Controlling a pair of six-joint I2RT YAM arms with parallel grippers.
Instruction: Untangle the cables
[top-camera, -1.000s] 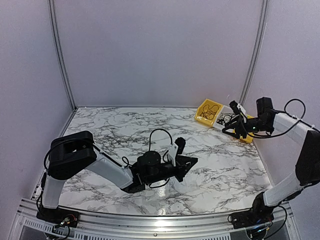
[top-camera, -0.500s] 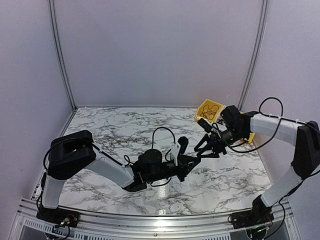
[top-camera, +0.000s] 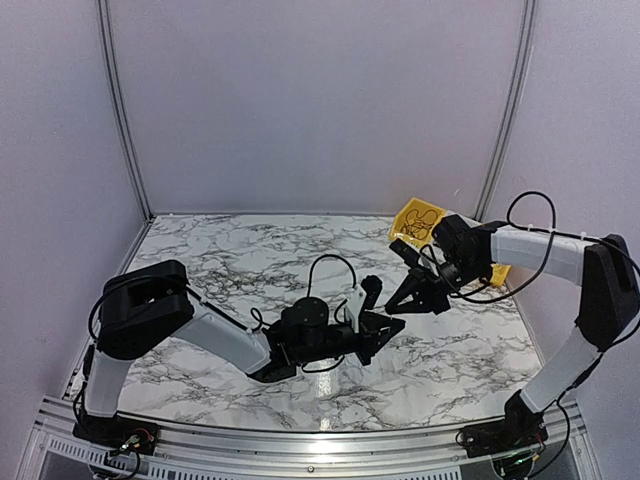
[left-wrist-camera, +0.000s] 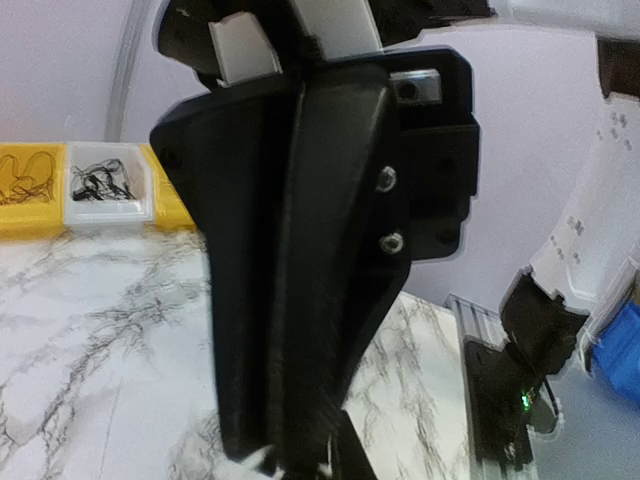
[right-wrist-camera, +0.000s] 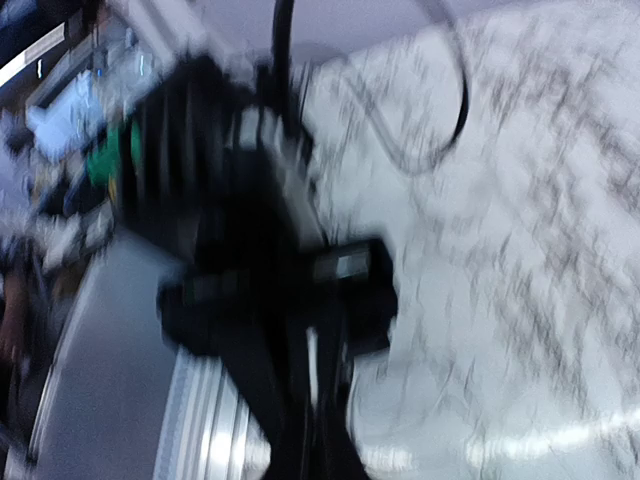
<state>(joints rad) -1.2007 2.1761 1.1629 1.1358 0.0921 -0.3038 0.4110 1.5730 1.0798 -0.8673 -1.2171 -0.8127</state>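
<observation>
Nearest to me, my left gripper (top-camera: 388, 326) lay low over the marble table (top-camera: 220, 265) with its jaws pressed flat together. In my left wrist view I saw nothing caught between the fingers (left-wrist-camera: 300, 260), though their tips ran off the bottom of that view. Just beyond those tips and to their right, my right gripper (top-camera: 400, 303) hung nose to nose with them, near but, as far as I could make out, not touching. Its jaws were narrow, nearly shut: the overhead view showed them as a dark wedge, though my right wrist view was smeared with blur. The cables (left-wrist-camera: 97, 182) were well apart from both pairs of jaws. They lay heaped in a small black tangle in the white compartment (left-wrist-camera: 140, 207) of the yellow tray (top-camera: 398, 236) at the far right edge, behind my right wrist rather than ahead of its jaws, and far beyond my left tips. The heap was roundish, with no long axis to line up on. I judged my right arm the nearer one, but its jaws faced away, so reaching the tangle would call for turning round toward the tray.
</observation>
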